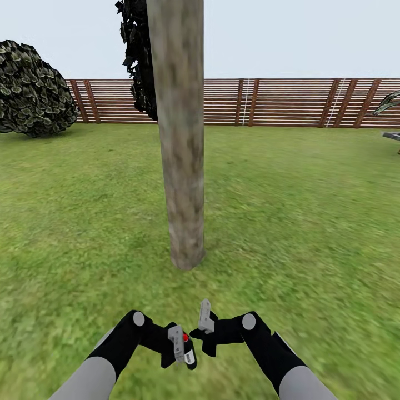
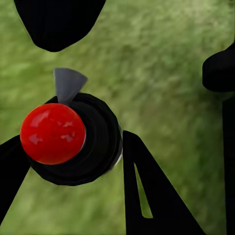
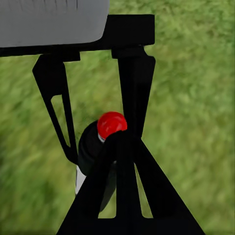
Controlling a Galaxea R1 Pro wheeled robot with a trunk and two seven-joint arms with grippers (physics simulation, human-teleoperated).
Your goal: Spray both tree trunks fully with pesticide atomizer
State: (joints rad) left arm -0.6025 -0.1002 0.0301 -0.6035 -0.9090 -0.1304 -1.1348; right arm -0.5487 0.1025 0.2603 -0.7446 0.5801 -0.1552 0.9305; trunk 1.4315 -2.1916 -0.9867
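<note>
my left pincer is clenched on the pesticide atomizer, held upright; the tree trunk stands straight ahead; my right pincer's grip i cannot tell

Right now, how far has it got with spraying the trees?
Done: the spray bottle is off the grass, held in the left gripper, its red cap visible. In hand: the robot faces one tree trunk, bottle low in front. Left: I see no spray on that trunk, and a second tree remains.
</note>
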